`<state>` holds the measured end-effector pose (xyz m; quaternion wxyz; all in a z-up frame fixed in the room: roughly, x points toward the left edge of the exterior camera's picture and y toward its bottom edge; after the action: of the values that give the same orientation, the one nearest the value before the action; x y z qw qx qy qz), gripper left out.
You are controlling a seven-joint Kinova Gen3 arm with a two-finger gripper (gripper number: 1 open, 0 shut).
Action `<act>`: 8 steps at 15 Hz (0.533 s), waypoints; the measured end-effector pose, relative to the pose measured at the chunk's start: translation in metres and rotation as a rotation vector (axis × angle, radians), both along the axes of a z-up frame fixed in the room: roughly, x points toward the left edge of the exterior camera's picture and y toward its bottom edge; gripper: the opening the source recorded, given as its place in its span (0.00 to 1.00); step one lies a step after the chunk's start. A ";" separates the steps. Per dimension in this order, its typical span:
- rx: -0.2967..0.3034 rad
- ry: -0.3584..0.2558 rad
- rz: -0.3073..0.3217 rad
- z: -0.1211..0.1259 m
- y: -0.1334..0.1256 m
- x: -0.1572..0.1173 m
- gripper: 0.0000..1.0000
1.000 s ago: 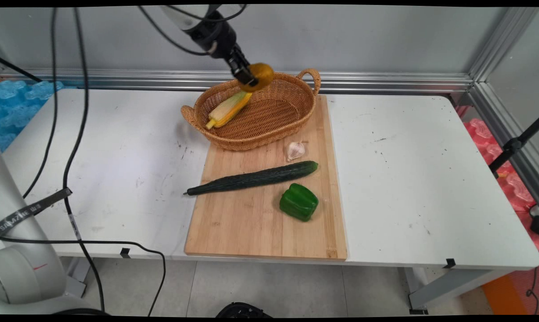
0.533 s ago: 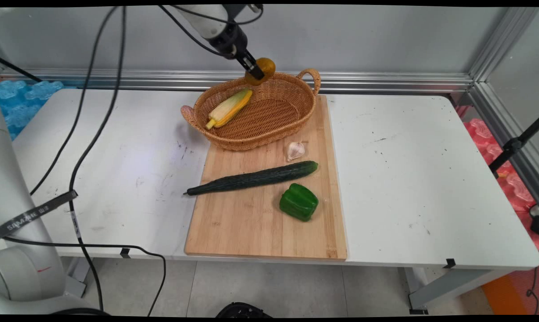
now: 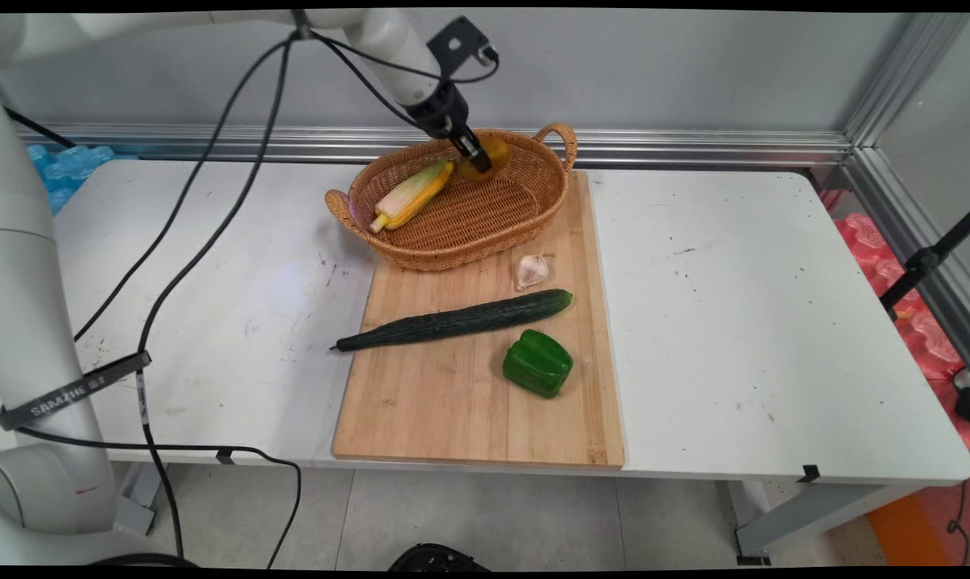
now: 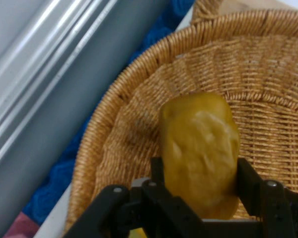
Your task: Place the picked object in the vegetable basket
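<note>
Yellow potato [image 4: 199, 153] clamped in gripper [image 3: 477, 158] | we see it inside basket [image 3: 421, 241], near far rim | corn [image 3: 411, 195] beside | basket partly on board [image 3: 469, 402]

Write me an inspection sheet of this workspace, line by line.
Surface: white table, scuffed, with a wooden cutting board on it.
Things: wicker basket at the board's far end holds a corn cob; garlic bulb, cucumber and green pepper lie on the board.
Clutter: nothing seen.
Tool: the tool is shut on a yellow potato, inside the basket near its far wall.
Cables: black cables hang from the arm over the table's left.
Surroundings: grey wall, aluminium frame, blue foam and pink foam.
</note>
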<state>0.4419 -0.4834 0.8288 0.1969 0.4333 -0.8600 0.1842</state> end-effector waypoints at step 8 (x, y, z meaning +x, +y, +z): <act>0.036 0.003 -0.053 -0.030 -0.019 -0.010 1.00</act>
<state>0.4320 -0.5026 0.7990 0.1952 0.4139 -0.8741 0.1627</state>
